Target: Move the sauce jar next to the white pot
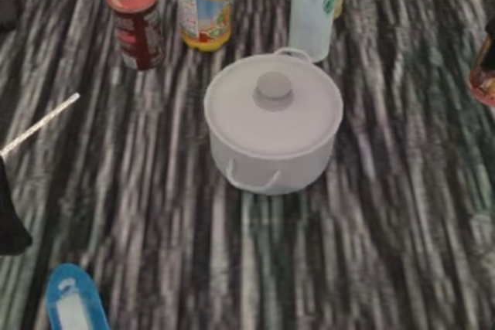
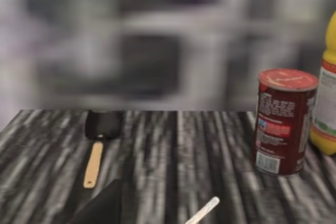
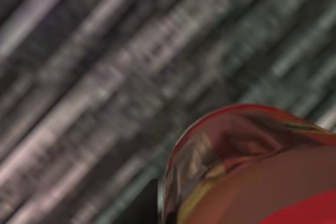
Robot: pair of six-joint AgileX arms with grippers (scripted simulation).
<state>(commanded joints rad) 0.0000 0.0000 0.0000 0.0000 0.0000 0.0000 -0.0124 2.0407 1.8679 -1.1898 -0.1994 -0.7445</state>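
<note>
Jar at the bench's right edge, right arm nearest

The jar [image 1: 484, 67] is cut off by the top view's right border, well apart from the pot [image 1: 272, 129]. In the right wrist view it fills the near corner, very close to the camera. I cannot tell how the right jaws stand. The left arm [image 1: 11, 214] is parked at the left.
</note>
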